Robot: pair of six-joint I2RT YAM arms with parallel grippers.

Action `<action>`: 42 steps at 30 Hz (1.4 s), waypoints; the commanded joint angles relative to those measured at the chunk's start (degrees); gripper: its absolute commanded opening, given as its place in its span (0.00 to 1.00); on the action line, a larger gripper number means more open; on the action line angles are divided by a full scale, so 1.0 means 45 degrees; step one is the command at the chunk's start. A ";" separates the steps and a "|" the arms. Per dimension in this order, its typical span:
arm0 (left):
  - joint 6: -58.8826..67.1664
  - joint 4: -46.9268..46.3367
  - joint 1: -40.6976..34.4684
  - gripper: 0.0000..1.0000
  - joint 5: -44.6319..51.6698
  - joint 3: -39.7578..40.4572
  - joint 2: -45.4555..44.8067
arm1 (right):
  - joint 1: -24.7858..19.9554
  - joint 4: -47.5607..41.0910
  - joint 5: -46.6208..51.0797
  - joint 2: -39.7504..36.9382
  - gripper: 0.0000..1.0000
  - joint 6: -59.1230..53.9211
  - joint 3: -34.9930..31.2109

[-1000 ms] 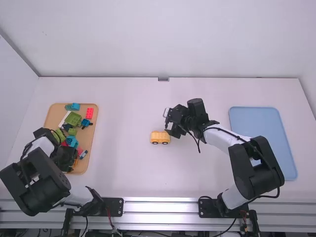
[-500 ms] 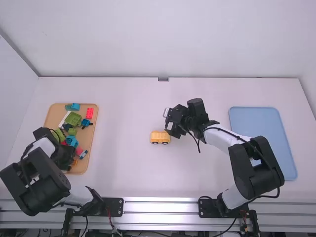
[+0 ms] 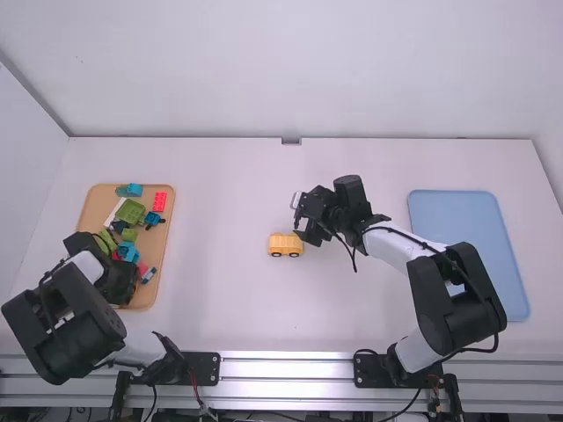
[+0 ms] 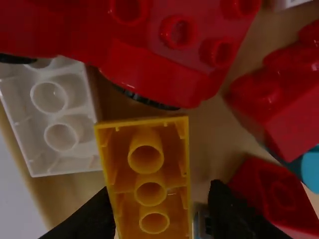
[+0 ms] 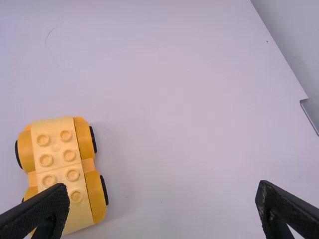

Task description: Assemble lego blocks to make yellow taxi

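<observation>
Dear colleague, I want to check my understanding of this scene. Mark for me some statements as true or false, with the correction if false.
1. The right gripper is open. True.
2. The yellow vehicle stands wheels-down on the table. True.
3. The right gripper holds the yellow vehicle. False: its fingers are apart, gripping nothing.
4. The yellow block between the left gripper's fingers shows its studs. False: its hollow underside shows.
5. The blue tray is right of the yellow vehicle. True.
</observation>
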 commanded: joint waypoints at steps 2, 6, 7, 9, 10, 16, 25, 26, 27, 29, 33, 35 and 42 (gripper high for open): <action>0.0073 -0.0063 -0.0058 0.39 0.0170 -0.0087 0.0078 | 0.0005 0.0024 -0.0083 -0.0170 0.99 0.0087 0.0024; 0.0068 0.0063 -0.0015 0.37 0.0121 -0.0194 0.0078 | 0.0010 0.0024 -0.0083 -0.0170 0.99 0.0083 0.0024; 0.0068 0.0180 -0.0058 0.34 0.0117 -0.0267 0.0078 | 0.0005 0.0029 -0.0083 -0.0170 0.99 0.0083 0.0024; 0.0063 0.0321 -0.0034 0.27 0.0141 -0.0359 0.0078 | 0.0010 0.0034 -0.0083 -0.0170 0.99 0.0083 0.0024; 0.0058 0.0423 -0.0005 0.22 0.0151 -0.0413 0.0073 | 0.0005 0.0039 -0.0083 -0.0175 0.98 0.0083 0.0024; 0.0068 0.0374 0.0121 0.21 0.1146 -0.0287 -0.0039 | 0.0010 0.0073 -0.0136 -0.0175 0.98 0.0083 0.0034; 0.0049 -0.1277 0.0146 0.19 0.2025 0.0709 -0.2545 | 0.0005 0.1501 -0.0816 -0.0180 0.98 0.2259 0.0044; 0.0194 -0.1311 0.0131 0.19 0.2429 0.0787 -0.2982 | 0.0005 0.1783 -0.0981 -0.0180 0.99 0.2516 0.0044; 0.0403 -0.1263 0.0107 0.19 0.2851 0.0855 -0.3439 | 0.0005 0.2127 -0.1205 -0.0180 0.99 0.2754 0.0044; 0.0923 -0.0991 0.0029 0.19 0.3638 0.0937 -0.4303 | 0.0005 0.2880 -0.1690 -0.0180 0.99 0.3283 0.0044; 0.1739 0.0170 -0.0491 0.23 0.5751 0.0957 -0.6450 | 0.0005 0.4804 -0.3026 -0.0180 0.99 0.5731 0.0214; 0.2506 0.1234 -0.1141 0.24 0.7519 0.0957 -0.7242 | -0.0019 0.5076 -0.3857 -0.0175 0.98 0.6985 0.0607; 0.4401 0.4143 -0.4250 0.16 0.9865 0.0957 -0.7033 | -0.0170 0.4197 -0.5863 -0.0165 0.99 0.8519 0.1904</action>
